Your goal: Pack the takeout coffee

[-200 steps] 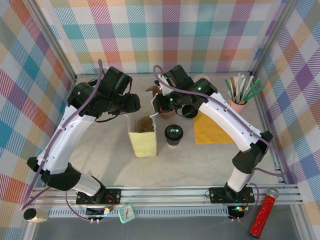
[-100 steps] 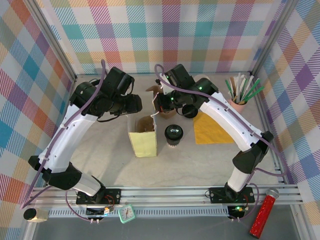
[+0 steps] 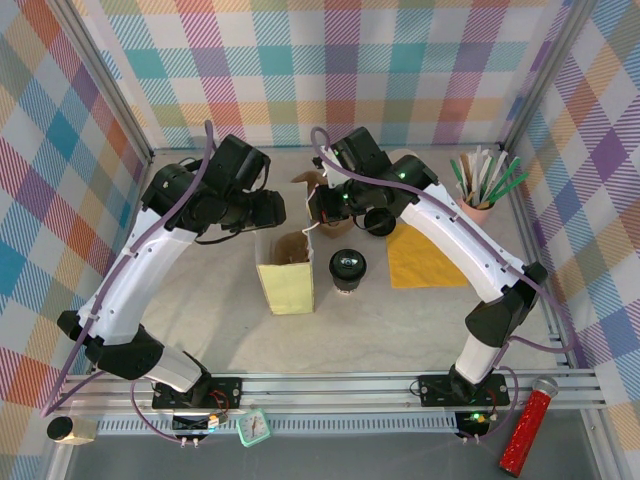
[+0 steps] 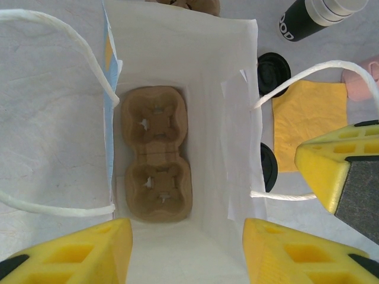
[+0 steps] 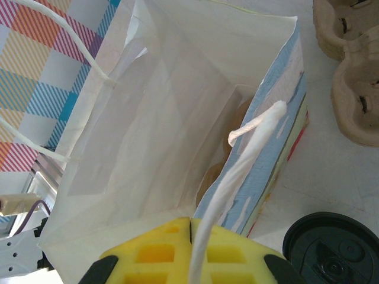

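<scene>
The takeout coffee (image 3: 348,268) with its glossy black lid stands on the table just right of a white paper bag (image 3: 285,285); its lid (image 5: 331,248) also peeks past the bag's wall (image 4: 269,167). My right gripper (image 5: 190,228) is shut on the bag's right cord handle (image 5: 249,154), above the bag's far right corner (image 3: 318,212). My left gripper (image 4: 186,254) hangs open over the bag's mouth (image 3: 272,210) with nothing between its yellow fingers. A brown pulp carrier (image 4: 155,151) lies flat on the bag's floor.
More pulp carriers (image 5: 349,71) sit behind the bag. A yellow napkin (image 3: 430,260) lies to the right, with another black lid (image 4: 272,71) by its far corner. A stack of black cups (image 4: 308,18) and a pink cup of straws (image 3: 478,195) stand at the back right.
My left gripper has edged slightly to the right over the bag. The right gripper keeps its hold on the handle; the coffee has not moved.
</scene>
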Robot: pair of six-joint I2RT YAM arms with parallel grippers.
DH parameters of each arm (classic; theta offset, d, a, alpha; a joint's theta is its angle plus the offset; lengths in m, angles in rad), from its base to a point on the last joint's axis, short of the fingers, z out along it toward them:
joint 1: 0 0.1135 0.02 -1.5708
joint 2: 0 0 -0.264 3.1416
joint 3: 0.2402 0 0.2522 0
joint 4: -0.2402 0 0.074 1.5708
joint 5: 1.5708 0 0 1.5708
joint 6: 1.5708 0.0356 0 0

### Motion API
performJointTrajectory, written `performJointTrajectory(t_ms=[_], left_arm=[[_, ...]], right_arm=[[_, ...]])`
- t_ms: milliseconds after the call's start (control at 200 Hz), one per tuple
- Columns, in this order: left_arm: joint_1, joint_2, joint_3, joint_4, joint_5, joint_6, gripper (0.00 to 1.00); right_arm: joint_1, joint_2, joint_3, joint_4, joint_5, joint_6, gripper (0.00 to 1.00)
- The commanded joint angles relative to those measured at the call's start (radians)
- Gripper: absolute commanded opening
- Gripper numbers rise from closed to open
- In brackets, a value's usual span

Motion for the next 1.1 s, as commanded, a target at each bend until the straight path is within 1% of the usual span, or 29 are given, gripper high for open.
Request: performJointTrajectory(t_ms=[0,175,280,525,720,1095], left_arm=[[-0.015,0.001,-0.009,0.002,0.007,0.002,0.52],[-0.015,0.007,-0.004,-0.007,0.011,0.0,0.52],[-0.016,0.02,0.015,-0.039,-0.021,-0.003,0.52],[-0.016,0.033,0.027,-0.068,-0.056,-0.01,0.51],[-0.032,0.053,0.055,-0.105,-0.101,-0.008,0.5],[-0.034,0.054,0.056,-0.096,-0.095,-0.004,0.5]], right_arm=[[-0.003,-0.026,-0.013,0.015,-0.024,0.009,0.0],[-0.005,-0.027,-0.012,0.013,-0.021,0.008,0.0],[-0.004,-0.029,-0.01,0.011,-0.015,0.01,0.0],[-0.005,-0.03,-0.017,0.015,-0.017,0.007,0.0],[-0.003,-0.03,-0.017,0.017,-0.015,0.007,0.0],[-0.005,-0.026,-0.013,0.018,-0.019,0.008,0.0]])
